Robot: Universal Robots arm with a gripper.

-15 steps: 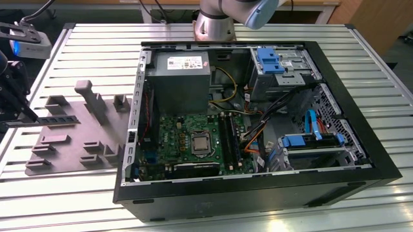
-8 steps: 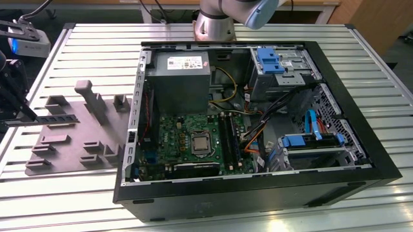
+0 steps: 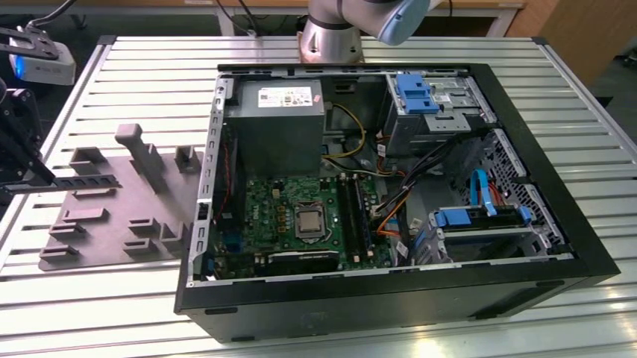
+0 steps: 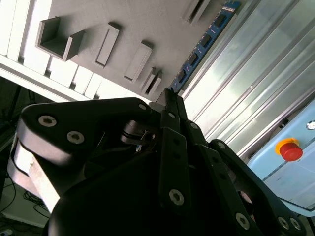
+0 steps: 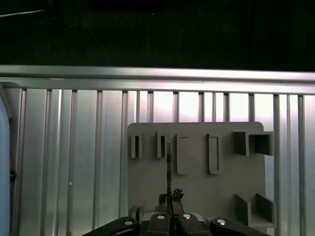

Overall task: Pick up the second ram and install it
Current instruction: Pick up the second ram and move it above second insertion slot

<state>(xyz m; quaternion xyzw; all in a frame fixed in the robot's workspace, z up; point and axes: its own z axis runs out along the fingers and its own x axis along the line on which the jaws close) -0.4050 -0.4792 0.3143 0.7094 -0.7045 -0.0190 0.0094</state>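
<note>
My gripper (image 3: 12, 185) hangs at the exterior view's left, over the left edge of the grey fixture plate (image 3: 110, 220), and is shut on the second ram (image 3: 80, 181). The ram sticks out level from the fingers toward the plate's posts. In the second wrist view the gripper (image 4: 169, 96) pinches one end of the ram (image 4: 204, 42), a blue board with black chips, above the plate (image 4: 147, 19). In the first wrist view the ram (image 5: 168, 167) shows edge-on as a thin dark line rising from the gripper (image 5: 170, 199) over the plate (image 5: 197, 189). The black motherboard slots (image 3: 350, 212) lie inside the open computer case (image 3: 398, 298).
The slatted aluminium table (image 3: 130, 67) carries the plate and the case. A pale blue box (image 3: 40, 66) with a red button (image 4: 290, 150) shows at the second wrist view's lower right. The arm's base (image 3: 333, 33) stands behind the case. Cables and blue drive brackets (image 3: 468, 218) crowd the case's right half.
</note>
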